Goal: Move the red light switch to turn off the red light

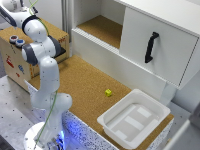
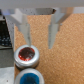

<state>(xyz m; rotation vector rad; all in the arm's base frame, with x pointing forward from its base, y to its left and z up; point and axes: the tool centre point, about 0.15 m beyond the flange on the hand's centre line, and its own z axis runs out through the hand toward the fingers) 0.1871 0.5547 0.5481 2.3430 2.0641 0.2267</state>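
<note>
the red light [image 2: 26, 56] is a small round cap with a pale grey rim, its face glowing red with a darker, mottled middle. being round, it has no long axis i can name, and it faces straight up out of the cork-topped wooden box [image 1: 10, 60]. it sits just beside the blue cap [image 2: 31, 77], the two nearly touching. my gripper [image 2: 38, 42] hangs released above the cork, fingers [image 2: 52, 37] spread with nothing between them, one fingertip just beside the red light's rim. the exterior view is soft, but both caps seem to sit near the box's front edge.
</note>
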